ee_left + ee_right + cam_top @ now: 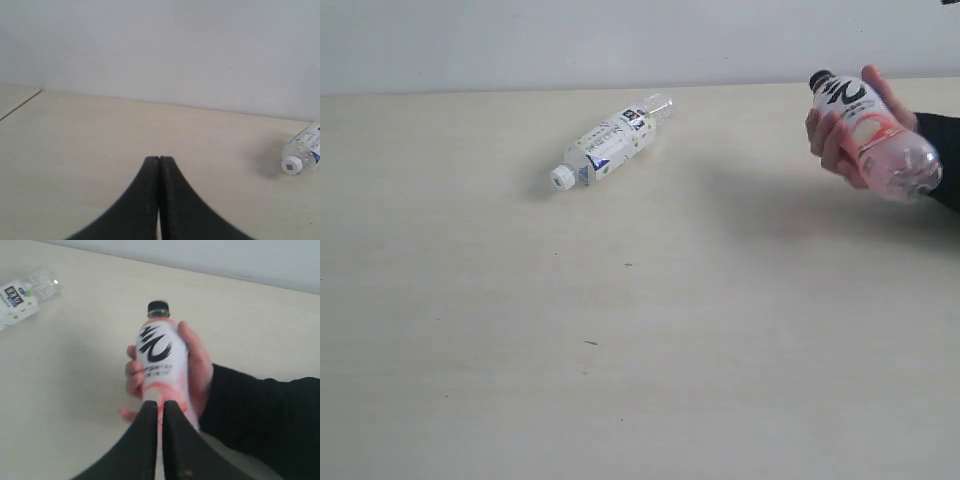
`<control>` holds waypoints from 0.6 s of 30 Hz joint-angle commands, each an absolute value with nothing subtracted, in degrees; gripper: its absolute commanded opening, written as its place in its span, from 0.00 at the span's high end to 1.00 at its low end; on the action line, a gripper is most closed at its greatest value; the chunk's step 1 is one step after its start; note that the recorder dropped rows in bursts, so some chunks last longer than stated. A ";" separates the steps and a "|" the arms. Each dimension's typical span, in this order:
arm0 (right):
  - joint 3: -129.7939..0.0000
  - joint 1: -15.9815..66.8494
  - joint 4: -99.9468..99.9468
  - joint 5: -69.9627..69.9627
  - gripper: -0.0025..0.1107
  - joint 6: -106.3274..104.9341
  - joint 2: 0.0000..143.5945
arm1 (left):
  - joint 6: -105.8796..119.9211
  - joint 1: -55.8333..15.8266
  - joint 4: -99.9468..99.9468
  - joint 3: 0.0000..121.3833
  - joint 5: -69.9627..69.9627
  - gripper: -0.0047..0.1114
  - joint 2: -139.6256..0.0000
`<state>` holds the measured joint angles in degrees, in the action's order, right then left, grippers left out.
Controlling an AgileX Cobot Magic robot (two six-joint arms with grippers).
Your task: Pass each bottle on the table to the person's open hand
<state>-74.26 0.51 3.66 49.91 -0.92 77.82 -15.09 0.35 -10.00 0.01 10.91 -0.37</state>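
A clear bottle [610,145] with a white and navy label and a white cap lies on its side at the back of the table [620,350]. It also shows in the left wrist view as the bottle [300,152] and in the right wrist view as the bottle [25,295]. The person's hand [830,140] at the far right grips the pink-peach, black-capped bottle [875,135] above the table. My right gripper [160,404] is almost shut and empty just short of that bottle [162,360] in the hand [197,365]. My left gripper [159,159] is shut, empty, well away from the lying bottle. Neither gripper appears in the exterior view.
The person's black sleeve [260,415] reaches in from the right edge of the table. A pale wall [620,40] runs behind the table's far edge. A few tiny dark specks [590,343] mark the beige surface.
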 commanded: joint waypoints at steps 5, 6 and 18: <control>-50.60 0.28 -2.01 47.45 0.96 -8.82 47.04 | -15.06 0.00 -9.86 0.00 10.85 0.96 0.00; -47.04 0.28 -2.35 45.62 0.96 -8.82 42.81 | -15.06 0.00 -9.86 0.00 10.85 0.96 0.00; -27.75 0.28 -4.13 37.47 0.96 -8.82 8.21 | -15.06 0.00 -9.86 0.00 10.85 0.96 0.00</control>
<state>-28.89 0.51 -3.75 39.05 -8.41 13.40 -15.09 0.35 -10.00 0.01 10.91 -0.37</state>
